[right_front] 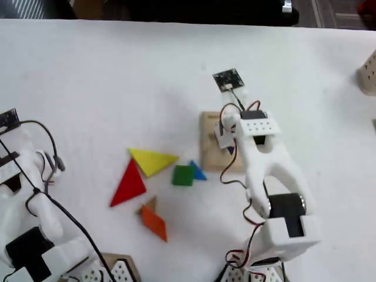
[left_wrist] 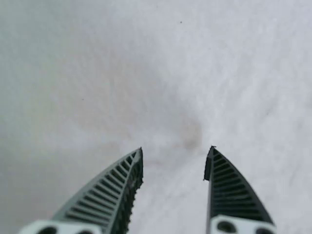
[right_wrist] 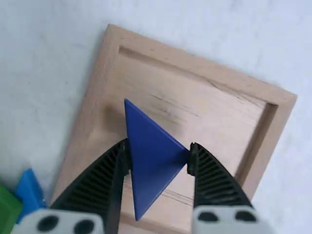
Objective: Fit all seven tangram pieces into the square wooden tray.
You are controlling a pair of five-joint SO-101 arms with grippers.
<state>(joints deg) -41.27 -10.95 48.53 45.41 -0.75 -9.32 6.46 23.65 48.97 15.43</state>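
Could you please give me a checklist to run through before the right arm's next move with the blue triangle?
1. Right gripper shut on the blue triangle: ok.
2. Blue triangle over the wooden tray: ok.
3. Triangle lying flat on the tray floor: cannot tell.
4. Left gripper open over the table, away from the tray: ok.
5. All pieces in the tray: not ok; green square and red triangle lie outside.

Seven tangram pieces, one wooden tray, two arms.
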